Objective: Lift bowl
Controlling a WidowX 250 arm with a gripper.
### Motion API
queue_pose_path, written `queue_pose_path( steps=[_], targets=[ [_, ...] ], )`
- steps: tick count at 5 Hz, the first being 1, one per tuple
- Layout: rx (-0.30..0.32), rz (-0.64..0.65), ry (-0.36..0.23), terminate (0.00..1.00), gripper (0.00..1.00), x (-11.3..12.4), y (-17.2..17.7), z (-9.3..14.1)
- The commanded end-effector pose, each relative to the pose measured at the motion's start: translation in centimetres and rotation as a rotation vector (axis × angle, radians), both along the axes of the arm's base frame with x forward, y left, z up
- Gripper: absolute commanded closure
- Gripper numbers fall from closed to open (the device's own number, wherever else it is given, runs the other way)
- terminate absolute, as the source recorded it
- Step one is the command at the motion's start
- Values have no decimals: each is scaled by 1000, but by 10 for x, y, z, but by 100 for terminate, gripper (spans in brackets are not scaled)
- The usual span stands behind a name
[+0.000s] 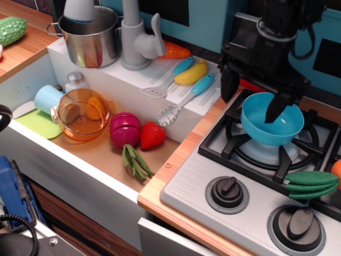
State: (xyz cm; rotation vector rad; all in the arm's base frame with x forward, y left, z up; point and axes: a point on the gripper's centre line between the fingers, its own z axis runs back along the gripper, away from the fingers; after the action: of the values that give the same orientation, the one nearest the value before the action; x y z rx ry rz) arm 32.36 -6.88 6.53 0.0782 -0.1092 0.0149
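The light blue bowl (pixel 270 125) sits upright on the left rear burner of the toy stove (pixel 256 176). My black gripper (pixel 252 102) hangs over the bowl's far rim with its jaws open. The left finger (pixel 229 88) is outside the rim on the bowl's left, and the right finger (pixel 278 109) reaches down inside the bowl. The fingers do not pinch the rim.
A green toy pod (pixel 311 184) lies on the grate to the right. A slotted spoon (pixel 184 100), banana (pixel 191 73) and carrot (pixel 176 51) lie on the white drainer. The sink holds an orange transparent bowl (pixel 83 114), toy fruit (pixel 152 135) and green beans (pixel 136 162). A steel pot (pixel 90 36) stands at back left.
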Motion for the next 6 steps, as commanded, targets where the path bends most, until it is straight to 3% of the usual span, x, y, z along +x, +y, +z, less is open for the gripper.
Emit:
queue_pose_path(
  steps=[1, 2, 3, 5, 6],
  targets=[
    [-54, 25, -69, 0, 0, 16, 6, -2],
    [-53, 50, -90, 0, 100, 21, 4, -9],
    [-48, 81, -101, 0, 100, 21, -1, -11],
    [-21, 120, -57, 0, 100, 19, -9, 33],
    [-37, 104, -86, 0, 100, 13, -5, 60]
  ],
)
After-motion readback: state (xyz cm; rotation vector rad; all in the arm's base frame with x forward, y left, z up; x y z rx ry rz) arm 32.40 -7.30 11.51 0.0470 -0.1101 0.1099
